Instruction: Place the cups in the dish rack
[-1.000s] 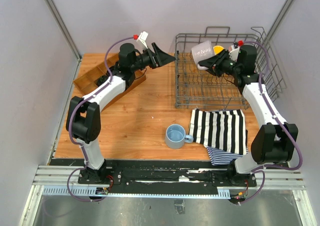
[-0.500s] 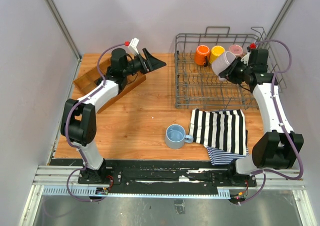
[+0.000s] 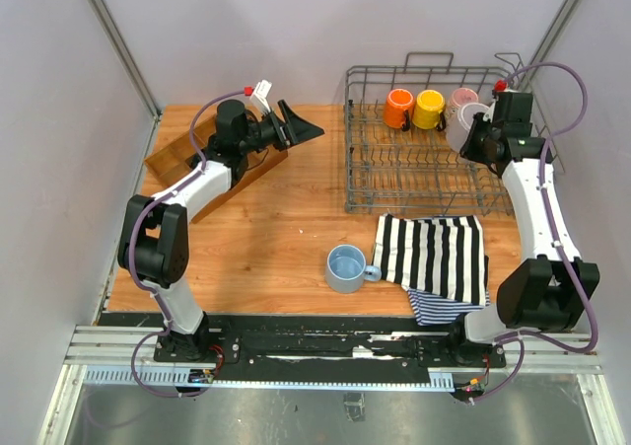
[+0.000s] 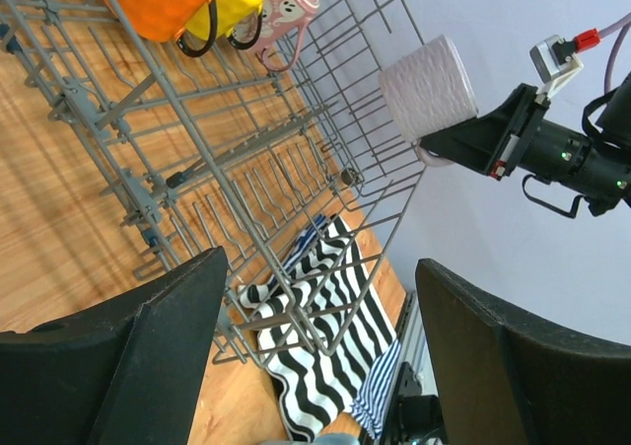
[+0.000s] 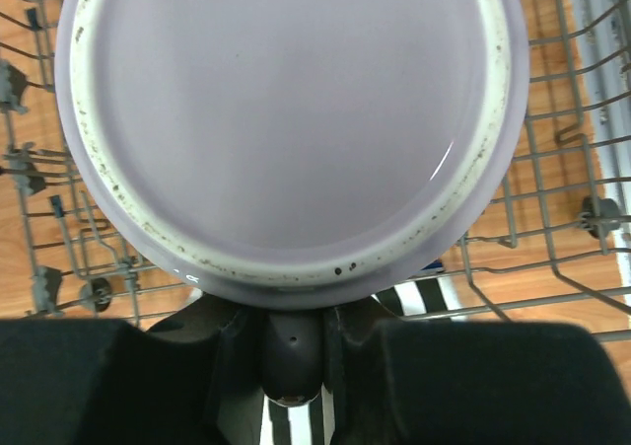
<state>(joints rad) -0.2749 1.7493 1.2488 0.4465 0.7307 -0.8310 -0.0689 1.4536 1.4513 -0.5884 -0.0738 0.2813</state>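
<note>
Your right hand [image 3: 480, 137] was closed tight on the handle of the grey cup [image 3: 461, 126], and the right wrist view showed that handle pinched between the two fingers with the cup's round base facing the camera. You held the cup in the air over the right rear part of the dish rack [image 3: 414, 184], tilted and clear of the wires, just beside the pink cup [image 3: 464, 97].

Three cups were already in the rack, in a row along its back: the orange cup [image 3: 398, 108] on the left, the yellow cup [image 3: 429, 109] touching it, and the pink one nearest the corner. The light blue cup [image 3: 346, 268] stood upright on the counter [image 3: 266, 228], well in front of the rack, with its handle towards the striped cloth [image 3: 434, 253] that lay rumpled between the rack and the near edge.

Your left hand [image 3: 301, 122] was spread wide and held nothing. It hung above the counter's rear, pointing towards the rack, with its arm over the wooden tray [image 3: 177, 154] at the back left
</note>
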